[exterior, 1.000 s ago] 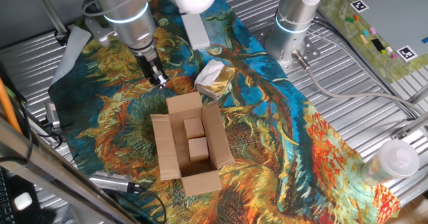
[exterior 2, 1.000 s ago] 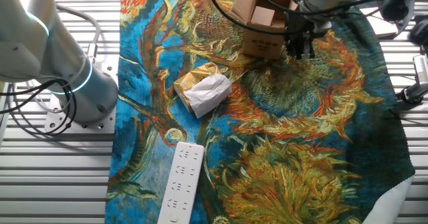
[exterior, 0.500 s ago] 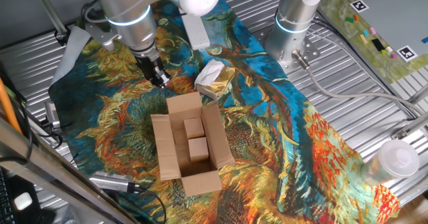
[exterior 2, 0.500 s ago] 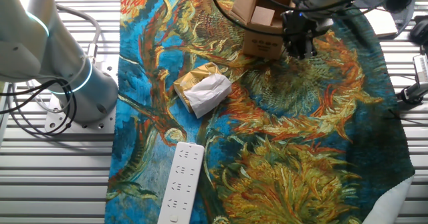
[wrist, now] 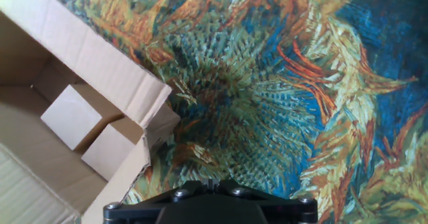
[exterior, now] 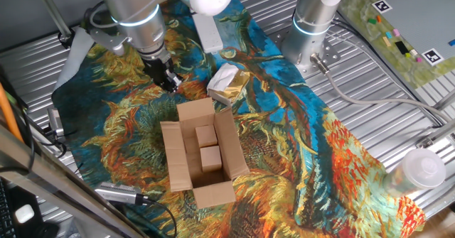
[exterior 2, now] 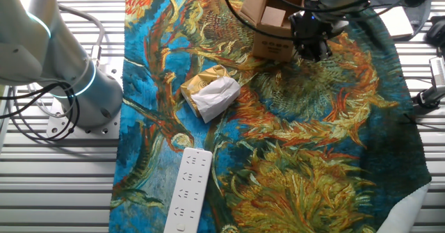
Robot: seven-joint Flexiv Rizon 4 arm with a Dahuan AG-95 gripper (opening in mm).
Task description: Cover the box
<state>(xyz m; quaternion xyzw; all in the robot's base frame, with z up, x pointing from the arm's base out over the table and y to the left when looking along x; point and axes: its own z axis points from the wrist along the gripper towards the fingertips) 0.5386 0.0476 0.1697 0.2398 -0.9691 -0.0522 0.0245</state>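
The box is a small brown cardboard carton standing on the patterned cloth with all four flaps spread open. Two small cardboard blocks lie inside it. My gripper is shut and empty. It hangs well above the cloth, a short way beyond the box's far flap and apart from it. In the other fixed view the gripper is beside the box's printed side. In the hand view the box fills the left and the shut gripper shows at the bottom edge.
A white-and-yellow wrapped packet lies right of the gripper on the cloth. A white power strip lies further back. A second robot base stands at the back right. Cables and a metal tool lie at the cloth's near left edge.
The gripper has turned a little near the box's far flap. The box and the packet have not moved.
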